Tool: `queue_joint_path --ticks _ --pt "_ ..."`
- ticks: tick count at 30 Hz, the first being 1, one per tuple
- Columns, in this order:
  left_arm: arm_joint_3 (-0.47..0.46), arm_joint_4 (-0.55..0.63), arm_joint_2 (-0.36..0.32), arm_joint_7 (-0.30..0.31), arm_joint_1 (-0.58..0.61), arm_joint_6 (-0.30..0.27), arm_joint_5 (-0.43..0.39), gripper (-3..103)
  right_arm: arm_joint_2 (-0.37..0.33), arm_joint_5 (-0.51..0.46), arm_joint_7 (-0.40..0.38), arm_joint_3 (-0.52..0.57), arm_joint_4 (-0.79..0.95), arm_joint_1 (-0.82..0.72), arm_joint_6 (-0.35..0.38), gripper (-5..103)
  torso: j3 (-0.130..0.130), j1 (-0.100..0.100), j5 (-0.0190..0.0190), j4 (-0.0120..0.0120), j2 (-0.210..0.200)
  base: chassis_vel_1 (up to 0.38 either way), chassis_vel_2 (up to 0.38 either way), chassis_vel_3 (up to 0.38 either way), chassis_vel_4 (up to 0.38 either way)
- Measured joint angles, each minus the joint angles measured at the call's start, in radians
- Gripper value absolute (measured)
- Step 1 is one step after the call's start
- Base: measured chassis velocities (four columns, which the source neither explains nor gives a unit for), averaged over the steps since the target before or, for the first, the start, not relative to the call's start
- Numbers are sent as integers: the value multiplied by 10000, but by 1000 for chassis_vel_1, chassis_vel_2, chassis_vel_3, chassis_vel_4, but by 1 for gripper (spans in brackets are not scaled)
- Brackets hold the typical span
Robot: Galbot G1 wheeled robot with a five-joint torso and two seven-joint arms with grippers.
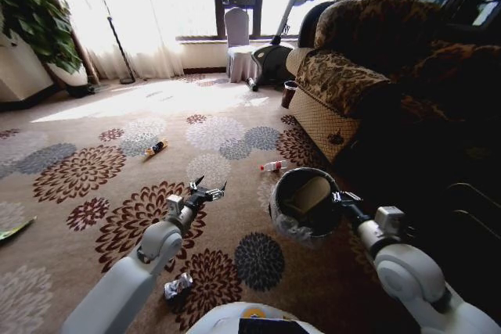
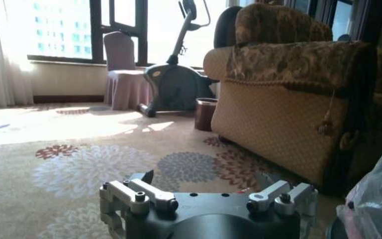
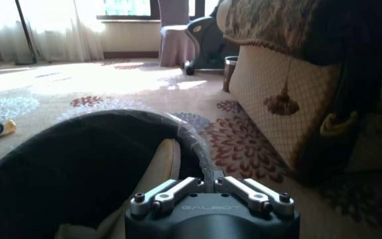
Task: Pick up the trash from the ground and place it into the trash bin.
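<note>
My right gripper (image 1: 341, 198) is shut on the right rim of the trash bin (image 1: 291, 220), holding it off the carpet. The bin is round with a dark rim and a grey-white bag liner (image 2: 379, 195). In the right wrist view the right gripper (image 3: 212, 185) pinches the rim above the dark inside (image 3: 78, 164), where something beige lies. My left gripper (image 1: 208, 190) hovers open and empty left of the bin; its fingers (image 2: 143, 177) are spread. On the carpet lie pieces of trash: a small bottle (image 1: 272, 166), an orange-black tube (image 1: 156, 148), a crumpled wad (image 1: 178, 287) and a green wrapper (image 1: 16, 230).
A patterned sofa (image 1: 344, 76) runs along the right. A small dark cylinder (image 1: 289, 93) stands at its far corner, with an exercise bike (image 1: 274, 52) and a covered chair (image 1: 237, 41) behind it. A potted plant (image 1: 35, 13) is far left. Open carpet lies ahead.
</note>
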State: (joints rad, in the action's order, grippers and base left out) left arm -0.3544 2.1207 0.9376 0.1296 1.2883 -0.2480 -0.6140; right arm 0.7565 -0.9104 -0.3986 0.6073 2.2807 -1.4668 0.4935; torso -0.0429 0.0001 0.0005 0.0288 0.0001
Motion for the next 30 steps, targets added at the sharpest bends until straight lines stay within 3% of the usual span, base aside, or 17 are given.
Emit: queue_joint_path --ticks 4,8,11,12,14,16,19,26,30 --pt "-20 42 -8 14 28 0 -3 100 -726 -675 51 59 -773 397 295 2 -4 1 -8 -4 -1 0 0 0 0" --pt "-21 -3 -45 -71 -15 34 -21 100 -802 -667 214 68 -881 485 202 2 -3 0 -3 -3 0 0 0 0 0" --pt "131 -1092 -363 -947 -798 354 -159 100 -771 -627 274 67 -944 492 169 2 -2 0 -7 1 -1 0 0 0 0" --pt "131 -1092 -363 -947 -798 354 -159 100 -771 -627 274 67 -944 492 169 2 -2 0 -7 1 -1 0 0 0 0" --pt "278 -2028 -620 -1685 -1466 622 -275 100 -704 -604 274 97 -942 456 169 2 -3 0 -10 -6 -1 0 0 0 0" --pt "326 -2268 -685 -1892 -1644 701 -307 100 -650 -604 278 120 -912 405 171 2 -4 1 2 -7 -1 0 0 0 0" --pt "357 -2392 -707 -1992 -1721 736 -324 100 -579 -595 255 163 -838 275 199 2 -3 1 -12 -5 -1 0 0 0 0" --pt "392 -2548 -712 -2093 -1789 780 -323 100 -457 -597 251 99 -772 214 322 2 -2 1 -5 -2 -1 0 0 0 0" --pt "686 -3722 -701 -2673 -2225 1016 -118 100 -426 -549 253 41 -769 226 349 2 -2 1 -9 -3 -1 0 0 0 0"
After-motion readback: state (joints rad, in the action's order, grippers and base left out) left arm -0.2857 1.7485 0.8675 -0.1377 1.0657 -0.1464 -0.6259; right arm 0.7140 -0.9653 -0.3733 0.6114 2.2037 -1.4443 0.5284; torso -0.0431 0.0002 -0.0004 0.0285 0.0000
